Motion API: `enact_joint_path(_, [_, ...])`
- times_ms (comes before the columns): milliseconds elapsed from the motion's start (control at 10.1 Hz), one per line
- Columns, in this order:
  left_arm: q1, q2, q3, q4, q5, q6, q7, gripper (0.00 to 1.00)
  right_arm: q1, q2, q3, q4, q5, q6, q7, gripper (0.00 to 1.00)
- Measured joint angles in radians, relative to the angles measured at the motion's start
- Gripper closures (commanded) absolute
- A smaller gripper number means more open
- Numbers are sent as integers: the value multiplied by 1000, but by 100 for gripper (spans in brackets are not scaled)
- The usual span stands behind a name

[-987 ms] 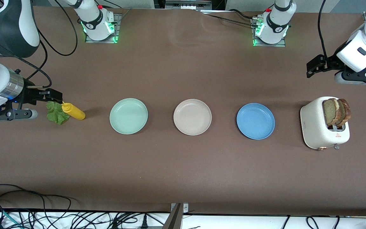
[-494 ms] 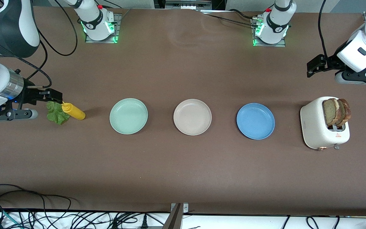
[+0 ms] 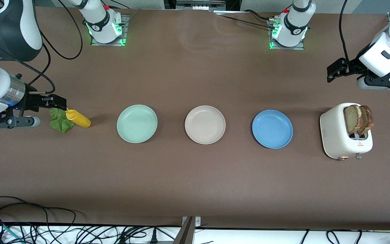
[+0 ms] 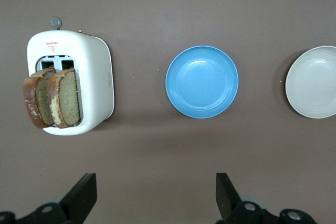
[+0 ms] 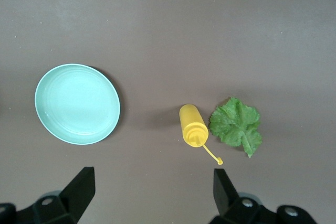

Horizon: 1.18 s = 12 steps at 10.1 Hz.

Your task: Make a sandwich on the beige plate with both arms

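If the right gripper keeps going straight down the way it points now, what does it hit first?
Probably bare table: the open right gripper looks down between the yellow bottle and the mint-green plate, though depth is unclear.

Beige plate (image 3: 204,124) between two plates; toaster (image 3: 345,135) endmost

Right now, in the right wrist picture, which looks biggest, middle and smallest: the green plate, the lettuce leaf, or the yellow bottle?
1. Mint-green plate, clearly the biggest.
2. Lettuce leaf.
3. Yellow squeeze bottle, a little smaller than the leaf, though its thin nozzle makes it long.

All three lie flat on the table, so the order is fair.
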<state>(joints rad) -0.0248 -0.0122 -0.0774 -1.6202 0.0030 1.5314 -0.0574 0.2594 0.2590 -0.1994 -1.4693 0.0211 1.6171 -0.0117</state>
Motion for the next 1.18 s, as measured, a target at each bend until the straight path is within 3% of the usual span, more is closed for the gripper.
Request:
enact_joint_path(790, [16, 12, 0, 0, 1, -3, 0, 0, 0, 0, 0, 0, 1, 0, 0, 0])
enact_joint_path(1184, [152, 98, 8, 10, 2, 3, 8, 0, 0, 2, 0, 1, 2, 0, 0, 0])
